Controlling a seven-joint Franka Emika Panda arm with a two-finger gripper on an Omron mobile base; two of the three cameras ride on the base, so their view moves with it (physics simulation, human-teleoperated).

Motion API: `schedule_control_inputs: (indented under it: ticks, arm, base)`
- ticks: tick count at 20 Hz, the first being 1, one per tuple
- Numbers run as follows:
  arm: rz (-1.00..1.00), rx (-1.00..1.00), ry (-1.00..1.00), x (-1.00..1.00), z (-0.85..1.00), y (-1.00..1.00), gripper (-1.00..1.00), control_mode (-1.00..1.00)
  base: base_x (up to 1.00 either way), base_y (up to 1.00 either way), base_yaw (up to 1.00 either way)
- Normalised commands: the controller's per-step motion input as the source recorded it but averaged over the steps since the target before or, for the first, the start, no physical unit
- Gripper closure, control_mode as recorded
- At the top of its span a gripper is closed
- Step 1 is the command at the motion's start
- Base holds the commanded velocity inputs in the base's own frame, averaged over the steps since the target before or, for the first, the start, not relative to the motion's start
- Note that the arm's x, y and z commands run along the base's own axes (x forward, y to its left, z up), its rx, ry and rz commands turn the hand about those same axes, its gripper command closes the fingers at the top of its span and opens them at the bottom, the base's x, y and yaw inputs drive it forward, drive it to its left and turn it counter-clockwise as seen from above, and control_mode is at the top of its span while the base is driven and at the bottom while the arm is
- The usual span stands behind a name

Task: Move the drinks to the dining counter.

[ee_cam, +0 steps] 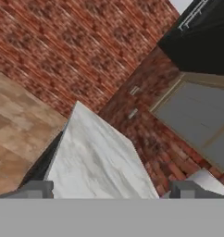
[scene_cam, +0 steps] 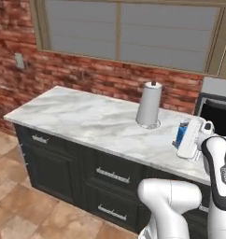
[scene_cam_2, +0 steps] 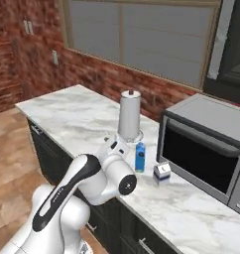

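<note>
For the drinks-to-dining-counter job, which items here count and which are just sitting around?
Part of the job:
blue carton
small white carton

Just there:
paper towel roll
microwave
marble counter they all stand on

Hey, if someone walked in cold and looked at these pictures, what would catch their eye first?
Probably the tall white paper towel roll standing upright near the back of the white grey-veined marble counter, in front of the red brick wall. Next, the small blue carton just right of the roll, a short white-grey carton beside it, and the boxy grey microwave at the counter's right end.
</note>
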Motion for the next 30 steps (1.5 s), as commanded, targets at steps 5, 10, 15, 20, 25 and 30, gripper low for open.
schedule_control_inputs:
  ticks: [5,10,15,20,25,30]
  arm:
    - [0.00,0.00,0.00,0.00,0.00,0.00,-1.00,1.00]
    - [0.00,0.00,0.00,0.00,0.00,0.00,-1.00,1.00]
    - [0.00,0.00,0.00,0.00,0.00,0.00,-1.00,1.00]
    - [0.00,0.00,0.00,0.00,0.00,0.00,-1.00,1.00]
    - [0.00,0.00,0.00,0.00,0.00,0.00,-1.00,-1.00]
    - [0.00,0.00,0.03,0.00,0.00,0.00,-1.00,-1.00]
  base:
    - [0.36,-0.32,-0.59]
    - [0.32,-0.21,-0.65]
    - [0.36,0.00,-0.57]
    - [0.40,0.00,-0.48]
    - [0.11,0.00,-0.13]
    - [0.00,0.00,0.00]
